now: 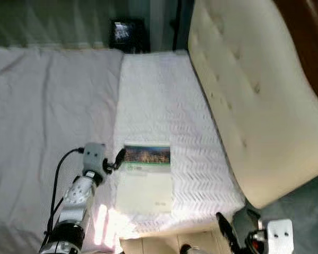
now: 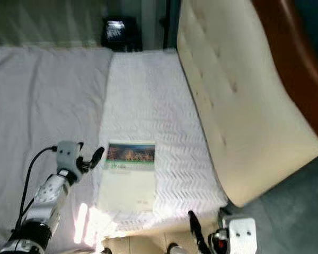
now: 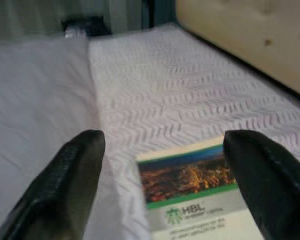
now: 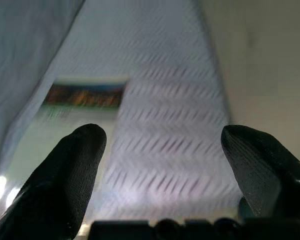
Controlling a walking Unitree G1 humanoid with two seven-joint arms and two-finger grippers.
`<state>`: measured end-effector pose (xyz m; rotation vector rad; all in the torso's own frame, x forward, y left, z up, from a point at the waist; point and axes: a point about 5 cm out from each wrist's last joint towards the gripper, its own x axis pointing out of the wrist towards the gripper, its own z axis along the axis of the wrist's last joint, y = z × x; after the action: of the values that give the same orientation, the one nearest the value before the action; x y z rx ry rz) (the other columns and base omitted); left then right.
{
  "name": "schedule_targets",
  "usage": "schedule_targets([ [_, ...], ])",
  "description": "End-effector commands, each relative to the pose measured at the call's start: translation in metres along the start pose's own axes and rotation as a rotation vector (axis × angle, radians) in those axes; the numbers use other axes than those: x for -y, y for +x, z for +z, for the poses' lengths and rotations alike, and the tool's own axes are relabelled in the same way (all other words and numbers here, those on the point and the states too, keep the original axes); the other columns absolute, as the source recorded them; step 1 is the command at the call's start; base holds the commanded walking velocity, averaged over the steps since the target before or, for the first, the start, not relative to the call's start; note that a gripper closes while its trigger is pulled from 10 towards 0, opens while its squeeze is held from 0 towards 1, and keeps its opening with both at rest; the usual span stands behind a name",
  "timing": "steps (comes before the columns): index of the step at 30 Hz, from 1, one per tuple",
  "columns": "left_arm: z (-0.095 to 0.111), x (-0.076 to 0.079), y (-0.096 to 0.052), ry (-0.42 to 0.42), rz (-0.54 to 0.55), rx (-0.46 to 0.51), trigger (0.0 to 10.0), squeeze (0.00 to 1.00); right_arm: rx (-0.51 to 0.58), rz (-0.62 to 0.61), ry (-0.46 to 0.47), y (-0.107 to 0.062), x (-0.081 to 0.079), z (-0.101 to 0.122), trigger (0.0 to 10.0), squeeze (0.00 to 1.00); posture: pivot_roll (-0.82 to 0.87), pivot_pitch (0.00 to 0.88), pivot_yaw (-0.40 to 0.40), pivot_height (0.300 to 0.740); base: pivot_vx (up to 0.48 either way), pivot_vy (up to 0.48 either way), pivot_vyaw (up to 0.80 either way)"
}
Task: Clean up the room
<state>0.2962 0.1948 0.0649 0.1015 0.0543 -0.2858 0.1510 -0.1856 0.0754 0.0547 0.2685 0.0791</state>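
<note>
A flat booklet [image 1: 147,180] with a night-city photo, a green stripe and a pale lower cover lies on a white zigzag-textured cover [image 1: 159,100] near the bed's front edge. My left gripper [image 1: 116,159] is open just beside the booklet's top left corner. In the left wrist view its fingers [image 3: 80,165] stand either side of that booklet [image 3: 190,190] edge with nothing between them. My right gripper [image 1: 230,230] is open, low at the bed's front right corner, pointing along the textured cover [image 4: 165,100] toward the booklet [image 4: 85,97].
A grey-white sheet [image 1: 42,100] covers the bed's left part. A cream tufted headboard [image 1: 254,100] leans along the right side. A small dark box [image 1: 127,34] stands beyond the far end. Teal wall [image 1: 305,203] shows at the right.
</note>
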Motion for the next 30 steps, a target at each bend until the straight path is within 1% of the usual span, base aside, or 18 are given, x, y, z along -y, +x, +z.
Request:
schedule_targets([
  [1,0.002,0.008,-0.008,0.020,-0.055,-0.012,10.0,1.00,0.019,-0.064,0.000,0.007,0.008,-0.002,10.0,0.00,-0.05,0.000,0.004,0.740,0.000,0.000,0.00],
  [3,0.006,0.019,-0.021,0.020,-0.079,0.004,10.0,1.00,0.098,-0.099,0.070,0.020,0.012,0.006,10.0,0.00,-0.04,0.000,0.009,0.740,0.000,0.000,0.00],
  [4,0.006,0.019,-0.021,0.020,-0.079,0.004,10.0,1.00,0.098,-0.099,0.070,0.020,0.012,0.006,10.0,0.00,-0.04,0.000,0.009,0.740,0.000,0.000,0.00],
  [5,0.011,0.029,-0.028,-0.006,-0.079,0.038,10.0,1.00,0.131,-0.119,0.077,0.036,0.015,0.009,10.0,0.00,-0.02,0.000,0.007,0.740,0.000,0.000,0.00],
  [6,0.011,0.029,-0.028,-0.006,-0.079,0.038,10.0,1.00,0.131,-0.119,0.077,0.036,0.015,0.009,10.0,0.00,-0.02,0.000,0.007,0.740,0.000,0.000,0.00],
  [7,0.013,0.032,-0.031,-0.017,-0.074,0.051,10.0,1.00,0.136,-0.123,0.068,0.040,0.016,0.010,10.0,0.00,-0.02,0.000,0.007,0.740,0.000,0.000,0.00],
  [8,0.011,0.037,-0.034,-0.046,-0.076,0.038,10.0,0.00,0.145,-0.122,0.061,0.046,0.016,0.012,10.0,0.00,-0.02,0.000,0.001,0.740,0.000,0.000,0.00],
  [10,0.008,0.043,-0.037,-0.080,-0.055,0.027,10.0,0.00,0.153,-0.106,0.053,0.053,0.014,0.013,10.0,0.00,-0.01,0.000,-0.006,0.740,0.000,0.000,0.00],
  [15,0.007,0.057,-0.036,-0.123,-0.043,-0.021,10.0,0.00,0.156,-0.082,0.038,0.062,0.013,0.011,10.0,0.00,-0.02,0.000,-0.016,0.740,-0.052,0.000,0.00],
  [17,0.006,0.062,-0.036,-0.134,-0.052,-0.035,10.0,0.00,0.154,-0.074,0.034,0.063,0.013,0.010,10.0,0.00,-0.02,0.000,-0.018,0.740,-0.326,0.178,0.00],
  [22,0.003,0.065,-0.036,-0.165,-0.053,-0.064,10.0,0.00,0.144,-0.068,0.024,0.062,0.013,0.004,10.0,0.00,-0.03,0.000,-0.016,0.740,-0.325,0.356,0.00],
  [25,0.002,0.067,-0.036,-0.165,-0.063,-0.076,10.0,0.00,0.143,-0.067,0.023,0.061,0.013,0.003,10.0,0.00,-0.03,0.000,-0.016,0.740,-0.322,0.358,0.00],
  [28,-0.001,0.067,-0.034,-0.146,-0.070,-0.098,10.0,0.00,0.143,-0.062,0.016,0.061,0.012,0.002,10.0,0.00,-0.04,0.000,-0.011,0.740,-0.319,0.364,0.00],
  [30,-0.003,0.067,-0.032,-0.117,-0.069,-0.114,10.0,0.00,0.148,-0.053,0.006,0.061,0.011,0.003,10.0,0.00,-0.05,0.000,-0.010,0.740,-0.152,0.184,0.00],
])
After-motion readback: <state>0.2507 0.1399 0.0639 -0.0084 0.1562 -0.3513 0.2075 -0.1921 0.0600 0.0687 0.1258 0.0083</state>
